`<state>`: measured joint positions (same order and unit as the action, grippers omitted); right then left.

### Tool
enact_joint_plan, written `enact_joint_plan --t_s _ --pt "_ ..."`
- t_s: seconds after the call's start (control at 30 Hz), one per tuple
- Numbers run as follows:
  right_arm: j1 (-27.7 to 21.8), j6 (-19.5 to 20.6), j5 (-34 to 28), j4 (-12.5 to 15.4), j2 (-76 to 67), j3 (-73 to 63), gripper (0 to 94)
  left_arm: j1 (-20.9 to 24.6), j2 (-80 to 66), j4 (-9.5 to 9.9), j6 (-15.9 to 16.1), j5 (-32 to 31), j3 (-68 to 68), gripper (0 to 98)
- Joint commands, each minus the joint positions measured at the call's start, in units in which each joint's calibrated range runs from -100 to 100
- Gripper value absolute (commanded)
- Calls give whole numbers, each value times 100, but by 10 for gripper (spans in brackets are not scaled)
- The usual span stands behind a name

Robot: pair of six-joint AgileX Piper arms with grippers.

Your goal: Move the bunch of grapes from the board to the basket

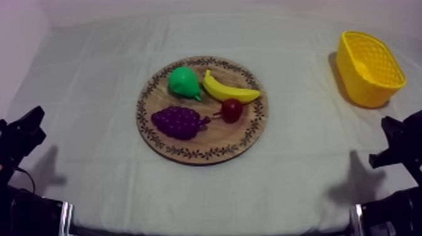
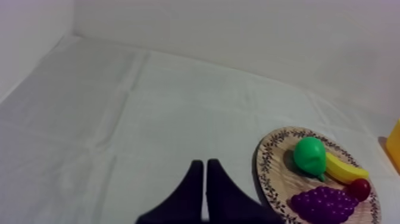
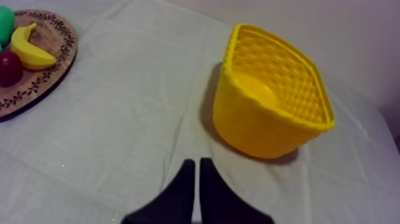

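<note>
You're at the reach step here, nothing's been grabbed yet. The bunch of grapes (image 1: 179, 121) lies on the near left part of the wooden board (image 1: 207, 154), with the small red fruit (image 1: 232, 110) just beside its stem end. The yellow basket (image 1: 370, 70) stands well off the board's right side. The left gripper (image 2: 205, 162) and right gripper (image 3: 196, 161) both have their jaws pinched together on nothing. I'd open wide first, drop straight over the bunch's fat middle, and stay clear of that red fruit.
</note>
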<state>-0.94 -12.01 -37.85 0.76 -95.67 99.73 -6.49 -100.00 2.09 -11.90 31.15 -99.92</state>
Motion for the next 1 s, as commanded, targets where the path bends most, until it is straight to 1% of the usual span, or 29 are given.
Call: enact_joint_plan --t_s 0.0,0.1,0.23,0.37,0.53,0.67,0.8,0.97 --pt "4 -13 3 0 0 4 13 1 0 4 1 -3 4 1" --pt "49 74 3 0 0 4 12 1 0 4 1 -3 4 1" --pt "83 -88 78 0 0 -1 7 1 0 4 1 -3 4 1" --pt "150 -11 225 -174 38 -58 5 1 0 4 2 -3 4 1" --pt "297 -6 363 -313 359 -304 4 1 0 4 3 -3 4 1" --pt "453 24 392 -353 919 -881 4 1 0 4 3 -3 4 1" --pt "631 16 312 -362 1682 -1729 4 1 0 4 2 -3 4 1" --pt "878 -145 96 -358 2742 -2919 4 1 0 4 1 -3 4 1"
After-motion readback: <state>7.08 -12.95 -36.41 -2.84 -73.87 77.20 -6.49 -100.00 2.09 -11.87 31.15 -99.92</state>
